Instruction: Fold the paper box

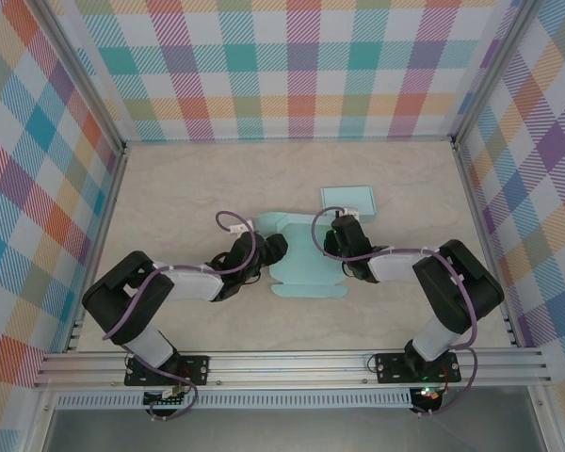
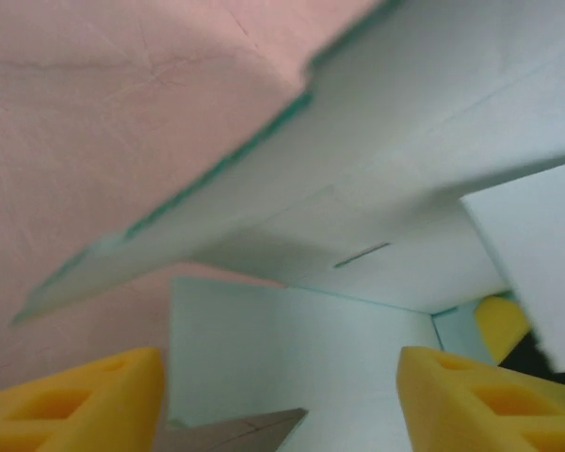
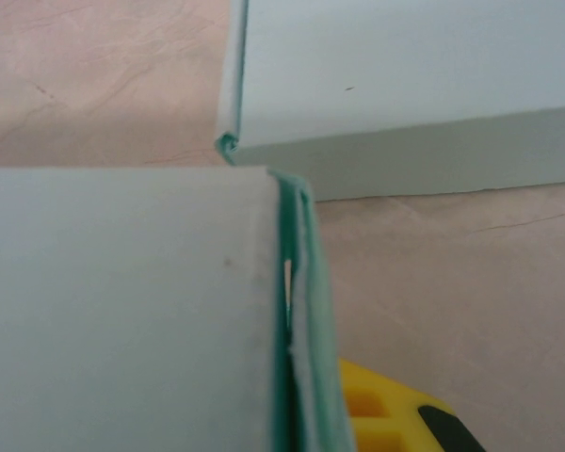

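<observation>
On the table [image 1: 217,179] the paper box [image 1: 301,259] lies largely spread out between our 2 arms, so we judge the folding early: 1 wall on its right is doubled over, the other flaps remain. A smaller finished box [image 1: 347,199] sits just behind it. Our left gripper [image 1: 271,250], at its left edge, has fingers [image 2: 94,400] apart; our right gripper [image 1: 337,243] pinches that folded wall

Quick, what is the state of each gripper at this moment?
Left gripper: open, fingers wide apart.
Right gripper: closed, apparently pinching a folded wall of the paper box.
</observation>
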